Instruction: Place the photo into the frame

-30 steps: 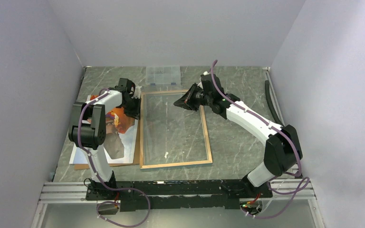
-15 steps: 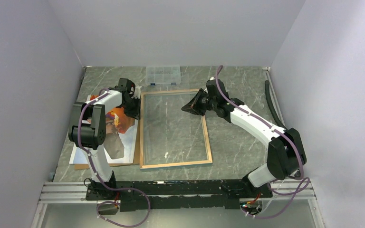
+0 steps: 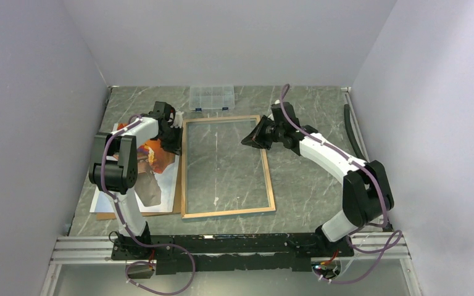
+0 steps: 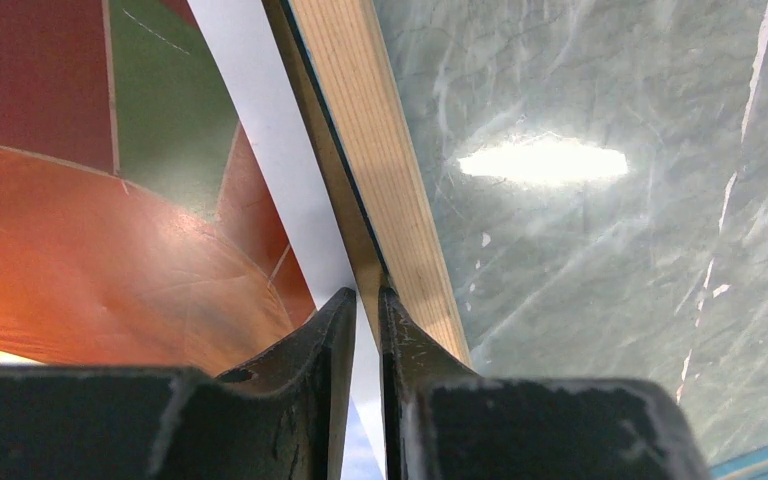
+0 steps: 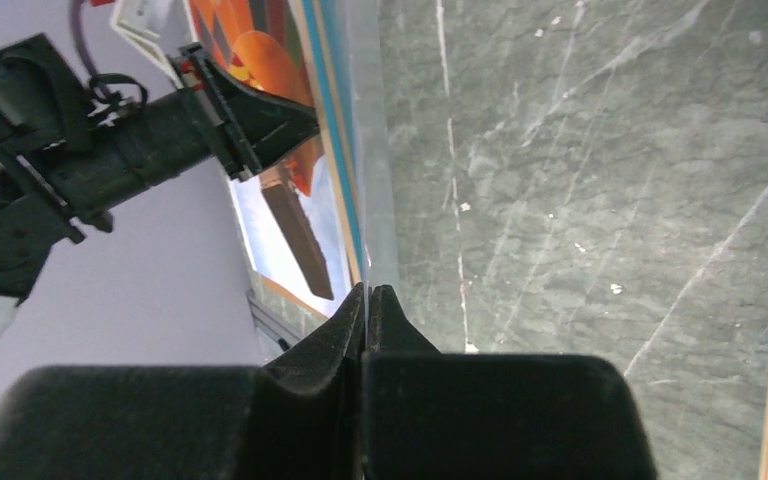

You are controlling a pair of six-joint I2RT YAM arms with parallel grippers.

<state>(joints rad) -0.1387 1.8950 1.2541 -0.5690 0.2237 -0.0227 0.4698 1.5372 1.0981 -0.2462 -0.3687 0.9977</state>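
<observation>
Left claw at outer edge of wood frame (image 4: 380, 150) rim, nearly closed. Right claw (image 5: 368, 292) fully closed on thin clear sheet. Photo (image 4: 80, 240) lies beside frame.

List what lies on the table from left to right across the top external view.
Large rectangular paper photo of an orange-red hot-air balloon → large rectangular picture frame with light wooden rim and clear pane → thin black strip at far right.

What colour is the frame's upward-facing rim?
The frame rim is light wood-coloured; left wrist view shows it best.
</observation>
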